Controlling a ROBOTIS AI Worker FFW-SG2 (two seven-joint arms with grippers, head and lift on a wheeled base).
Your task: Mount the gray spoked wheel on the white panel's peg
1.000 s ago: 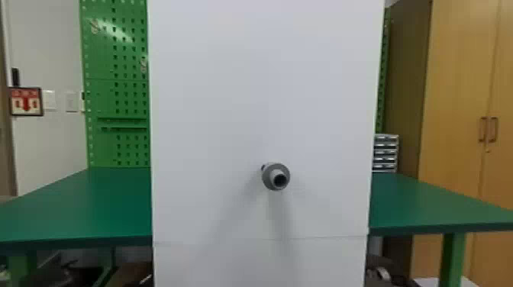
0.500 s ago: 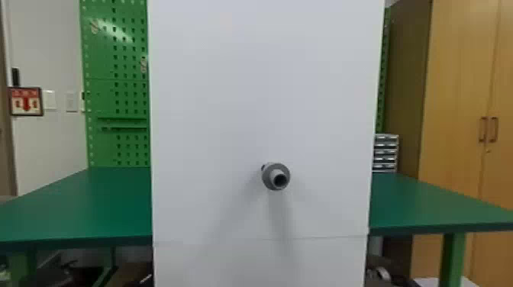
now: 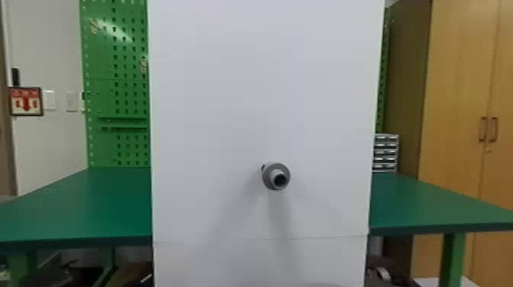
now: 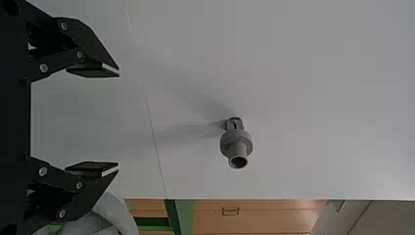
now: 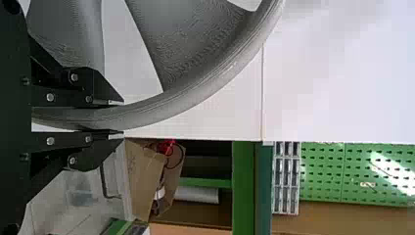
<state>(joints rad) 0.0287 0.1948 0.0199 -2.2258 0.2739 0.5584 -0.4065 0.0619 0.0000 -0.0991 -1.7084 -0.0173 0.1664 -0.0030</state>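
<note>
Far left, a framed sign (image 3: 26, 101) on your pale wall (image 3: 49, 145), then green pegboard (image 3: 118, 91) behind the green table (image 3: 76, 206). Your left gripper (image 4: 118, 121): fingers apart, before the white panel (image 3: 263, 95). Gray peg (image 3: 275, 176) juts from the panel. Your right gripper (image 5: 122, 118) is clamped on the wheel (image 5: 195, 95) by its rim, wheel off the peg, in front of the panel. Right: small drawers (image 3: 386, 152), wooden cabinet (image 3: 454, 114).
</note>
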